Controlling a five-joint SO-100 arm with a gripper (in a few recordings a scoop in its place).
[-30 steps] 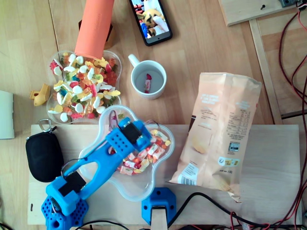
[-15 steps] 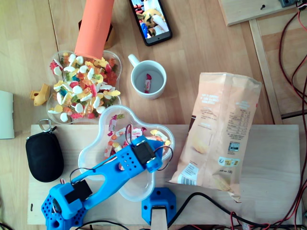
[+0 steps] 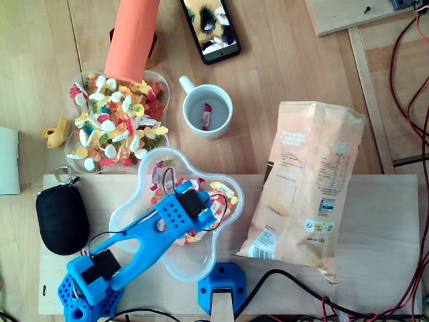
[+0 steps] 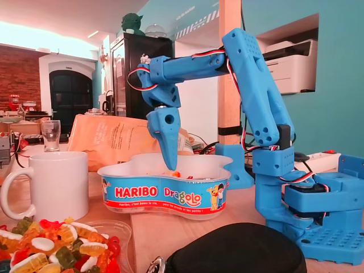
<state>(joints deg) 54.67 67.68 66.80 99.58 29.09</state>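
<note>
My blue arm reaches over a clear Haribo tub point(image 3: 193, 265) point(image 4: 165, 193) of wrapped candies point(image 3: 220, 192). In the fixed view the gripper point(image 4: 170, 166) points straight down into the tub. Its fingers are slightly open, with the tips among the candies by the near wall. The rim hides whether a candy is pinched between them. From overhead the wrist covers the gripper point(image 3: 209, 213) over the tub's middle right. A white mug point(image 3: 208, 111) point(image 4: 57, 185) with one wrapped candy point(image 3: 206, 116) inside stands beyond the tub.
A clear bowl point(image 3: 161, 82) of gummies point(image 4: 51, 244) sits beside the tub, with an orange tube point(image 3: 131, 37) leaning over it. The chip bag point(image 3: 308, 181) point(image 4: 114, 136) lies to the right overhead, and a black pouch point(image 3: 60, 218) point(image 4: 233, 250) to the left. A phone point(image 3: 211, 27) lies beyond the mug.
The wrist swung from the tub's upper part down toward its lower right, then came back a little toward the middle. The candies, mug and bowl stayed put.
</note>
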